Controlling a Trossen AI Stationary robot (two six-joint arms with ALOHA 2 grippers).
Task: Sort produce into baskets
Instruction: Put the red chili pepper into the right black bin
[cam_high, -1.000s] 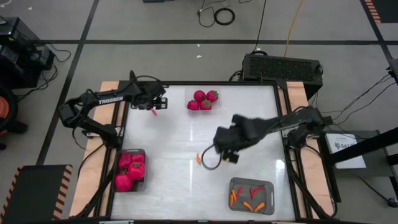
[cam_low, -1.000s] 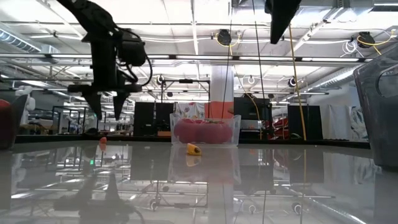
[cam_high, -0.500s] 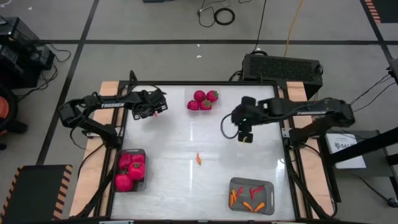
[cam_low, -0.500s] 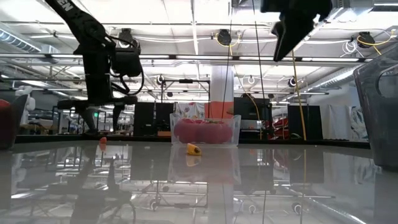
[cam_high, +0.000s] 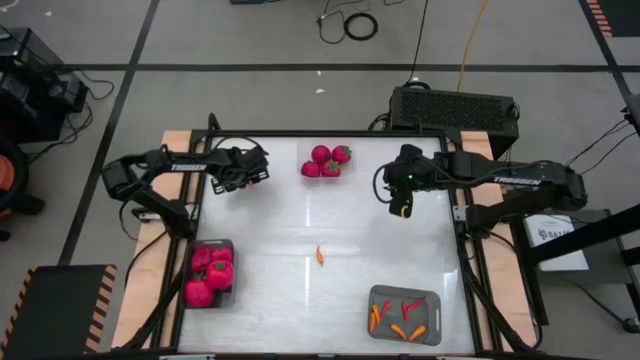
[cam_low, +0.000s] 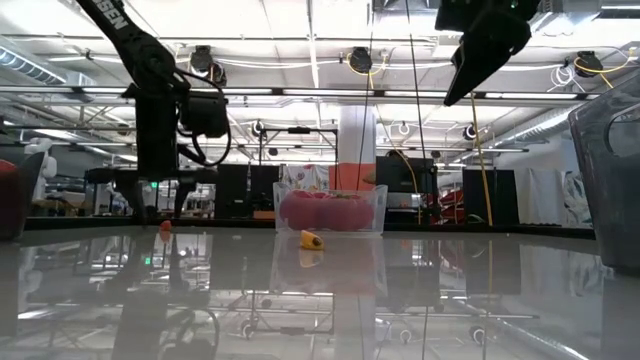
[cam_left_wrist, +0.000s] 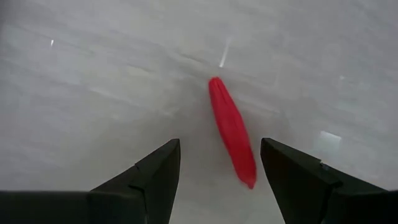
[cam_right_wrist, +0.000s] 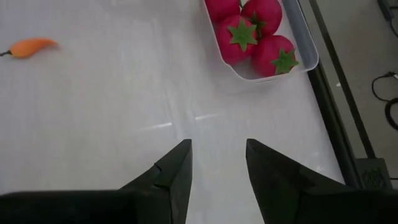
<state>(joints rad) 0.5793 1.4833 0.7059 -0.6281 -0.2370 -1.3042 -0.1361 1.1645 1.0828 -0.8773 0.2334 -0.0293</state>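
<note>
A slender red piece of produce lies on the white table at its far left. My left gripper hangs open just above it, pointing down, one finger on each side and neither touching; the low view shows it close over the tabletop. My right gripper hovers open and empty, high over the far right. A small orange piece lies mid-table. Of the baskets, a clear tray at the far edge holds round red pieces with green tops. A grey bin holds magenta lumps, and another holds slender pieces.
A black box with a perforated top stands behind the table's far right corner. Wooden rails run along the left and right sides. The white tabletop lies mostly bare between the baskets.
My left gripper has sunk toward the table over the red piece and rolled about its own axis. My right gripper has swung from the middle of the table, near the orange piece, toward the far right and tipped. The orange piece lies where it was.
</note>
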